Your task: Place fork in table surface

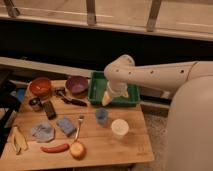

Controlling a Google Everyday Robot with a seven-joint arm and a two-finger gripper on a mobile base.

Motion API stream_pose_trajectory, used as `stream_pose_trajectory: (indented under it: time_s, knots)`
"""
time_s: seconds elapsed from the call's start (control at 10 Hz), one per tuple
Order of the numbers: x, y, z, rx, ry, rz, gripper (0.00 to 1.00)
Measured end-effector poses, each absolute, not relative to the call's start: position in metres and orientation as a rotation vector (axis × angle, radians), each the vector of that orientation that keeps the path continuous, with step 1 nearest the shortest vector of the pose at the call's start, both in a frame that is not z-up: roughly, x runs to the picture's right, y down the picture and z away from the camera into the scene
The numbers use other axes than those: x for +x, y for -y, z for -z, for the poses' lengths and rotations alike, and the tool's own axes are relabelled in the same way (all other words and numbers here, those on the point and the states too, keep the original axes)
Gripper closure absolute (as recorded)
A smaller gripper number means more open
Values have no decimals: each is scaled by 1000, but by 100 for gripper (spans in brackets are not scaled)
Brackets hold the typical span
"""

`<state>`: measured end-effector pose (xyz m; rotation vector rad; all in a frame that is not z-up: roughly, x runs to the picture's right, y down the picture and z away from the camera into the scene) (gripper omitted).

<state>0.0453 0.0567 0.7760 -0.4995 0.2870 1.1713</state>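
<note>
Hand hangs at the far side of the desk, over the middle of the green tray; open or closed, I cannot tell. The fork lies on the desk between the blue cloth and the blue cup.

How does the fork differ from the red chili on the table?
The fork is silvery and thin; the red chili is red and thicker. The fork points roughly front to back, the chili lies crosswise. Both lie flat on the table surface. The tool is over the green tray's middle.
</note>
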Motion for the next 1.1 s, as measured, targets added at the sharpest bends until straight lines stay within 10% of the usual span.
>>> stream_pose_trajectory:
  time_s: [1.1]
  knots:
    - [-33,-70,-753,-561,-178,-1038,20]
